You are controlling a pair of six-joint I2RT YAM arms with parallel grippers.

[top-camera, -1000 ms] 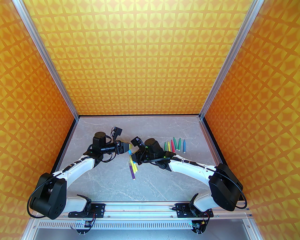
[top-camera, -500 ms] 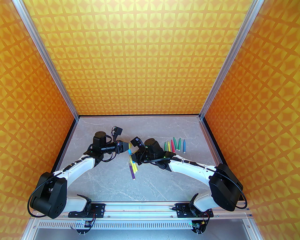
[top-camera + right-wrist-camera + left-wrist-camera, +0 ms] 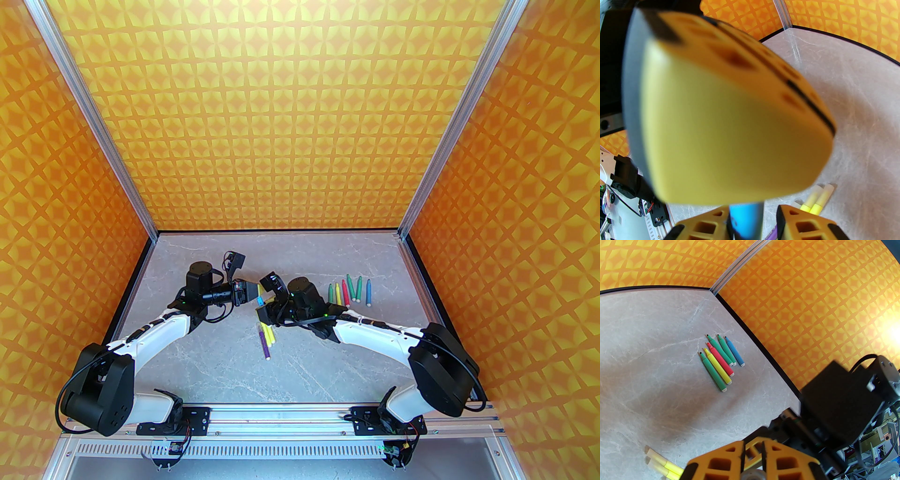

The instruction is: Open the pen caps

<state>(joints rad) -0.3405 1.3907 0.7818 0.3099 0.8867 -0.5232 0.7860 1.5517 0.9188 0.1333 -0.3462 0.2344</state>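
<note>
A blue pen stands upright in the air between the two grippers. My left gripper is shut on its upper end, so any cap there is hidden; in the left wrist view its tips are nearly together. Lower down, my right gripper is open around the blue pen, with a gap on one side. The broad yellow left finger looms over it. Two yellow pens with pale pen caps lie on the table below.
Yellow and purple pens lie on the grey table under the grippers. Several uncapped green, yellow, red and blue pens lie in a row at the back right, also seen from the left wrist. Orange patterned walls enclose three sides.
My left gripper has closed on the top of the blue pen. My right gripper has loosened its grip on the pen, and the right arm has shifted a little to the left.
</note>
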